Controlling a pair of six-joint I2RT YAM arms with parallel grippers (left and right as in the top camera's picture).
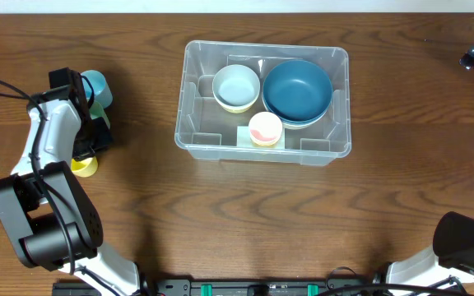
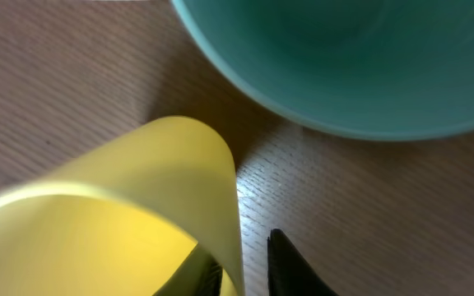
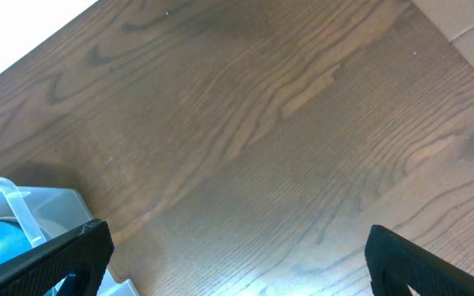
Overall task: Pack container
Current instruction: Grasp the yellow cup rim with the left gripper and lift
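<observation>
The container (image 1: 197, 99) holds a white bowl (image 1: 236, 86), blue bowl (image 1: 297, 90) and pink cup (image 1: 265, 128). The left wrist view shows the left gripper (image 2: 241, 247) pinching the yellow cup (image 2: 122, 181) wall; right gripper (image 3: 237, 234) spread wide.

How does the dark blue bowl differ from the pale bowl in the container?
The dark blue bowl is wider than the pale bowl. It is deep blue; the pale bowl is whitish-blue with a cream rim. The dark blue bowl sits right, the pale bowl left. Both stand upright inside the container.

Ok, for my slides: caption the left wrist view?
Left pincer straddles the wall of the yellow cup, beside a teal bowl.
</observation>
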